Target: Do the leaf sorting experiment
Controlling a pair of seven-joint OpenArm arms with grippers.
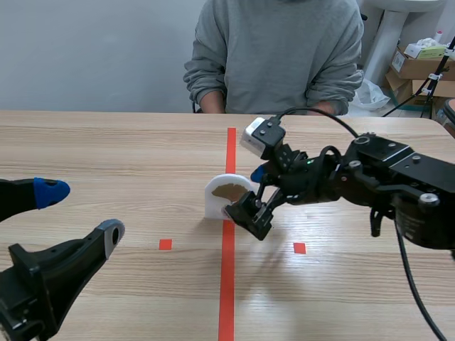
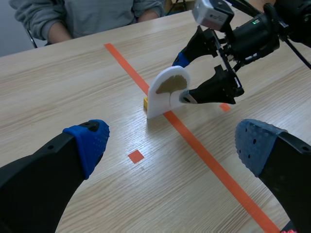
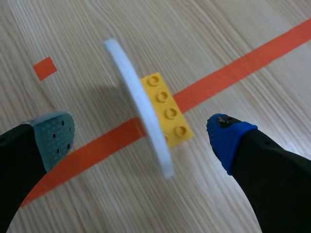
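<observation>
In the scene view a white card (image 1: 213,202) stands upright on the tape line (image 1: 227,284) near the middle of the table (image 1: 106,149). It shows a brown leaf (image 1: 229,190) on the face turned toward the robot. The right gripper (image 1: 247,193) straddles the card's right edge with its fingers spread wide, one before the face and one behind, and grips nothing. The left gripper (image 1: 79,212) hangs high at the near left, equally wide and well apart from the card, with bare wood between them. A person (image 1: 274,50) in a grey sweatshirt sits at the far edge. Cardboard boxes (image 1: 419,67) stand behind at the right, their print too small to read. In the left wrist view a yellow brick (image 2: 145,103) peeks out at the card's foot, touching it, and an orange square (image 2: 136,156) lies on open table between the left gripper and the card. In the right wrist view the card is seen edge-on between the two pads and touches neither. The brick lies flat across the tape line against the card, on the side of the blue pad, with a row of four studs showing. No writing can be made out on card or brick.
</observation>
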